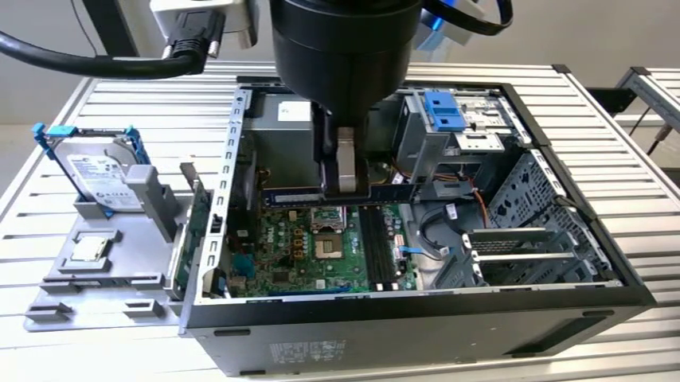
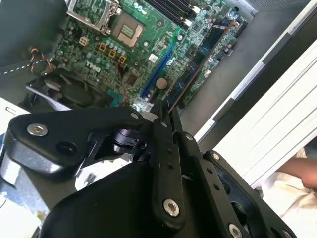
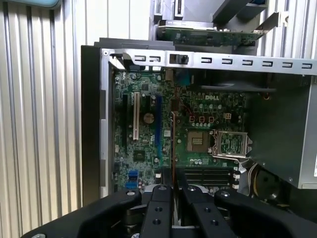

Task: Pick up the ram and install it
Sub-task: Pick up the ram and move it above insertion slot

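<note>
Nearest the exterior camera is the dark outer wall of the open computer case [image 1: 425, 334], which lies on a slatted metal table [image 1: 138, 103] with bare slats around it. At the exterior view's left, a grey fixture [image 1: 95, 274] sits just beside the case and carries an upright hard drive [image 1: 95, 171]. A green card [image 1: 191, 239] stands along the case's left wall.

Inside, the motherboard [image 1: 287, 255] lies flat with its processor socket [image 1: 322, 243] uncovered and the long black memory slots [image 1: 374, 239] just right of it. The black arm [image 1: 340, 48] drops steeply from above into the case. Its gripper [image 1: 345, 187] points down, fingers pinched narrow on the ram [image 1: 287, 195].

The ram hangs on edge above the far part of the board, clear of it. Its long axis is roughly level, running from the exterior view's left to its right, crosswise to the slots. Its left end is near the case's left wall and its right end is near the drive cage [image 1: 444, 111] with the blue latch, so there is little room at either end.

In the first wrist view the ram [image 3: 173, 144] shows edge-on, reaching out from the gripper [image 3: 173, 179].
</note>
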`<control>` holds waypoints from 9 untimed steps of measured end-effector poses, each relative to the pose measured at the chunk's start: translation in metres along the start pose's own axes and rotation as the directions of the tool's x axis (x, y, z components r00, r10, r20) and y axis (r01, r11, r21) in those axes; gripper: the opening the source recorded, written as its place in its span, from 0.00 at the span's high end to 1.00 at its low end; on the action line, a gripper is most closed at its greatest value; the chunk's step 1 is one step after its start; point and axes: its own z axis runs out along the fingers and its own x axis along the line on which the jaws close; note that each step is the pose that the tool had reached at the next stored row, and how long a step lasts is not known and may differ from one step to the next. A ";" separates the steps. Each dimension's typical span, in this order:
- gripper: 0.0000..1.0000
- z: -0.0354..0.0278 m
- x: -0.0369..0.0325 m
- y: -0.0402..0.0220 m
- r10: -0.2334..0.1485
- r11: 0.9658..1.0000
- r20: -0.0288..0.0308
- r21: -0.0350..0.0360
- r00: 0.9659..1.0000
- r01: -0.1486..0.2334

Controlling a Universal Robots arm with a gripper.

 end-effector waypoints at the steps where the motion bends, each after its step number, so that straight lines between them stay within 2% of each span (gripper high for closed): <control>1: 1.00 0.0000 -0.0001 -0.0016 0.000 1.000 0.000 0.000 1.000 0.000; 9: 1.00 0.0003 -0.0016 -0.0151 -0.001 1.000 0.000 0.000 1.000 0.001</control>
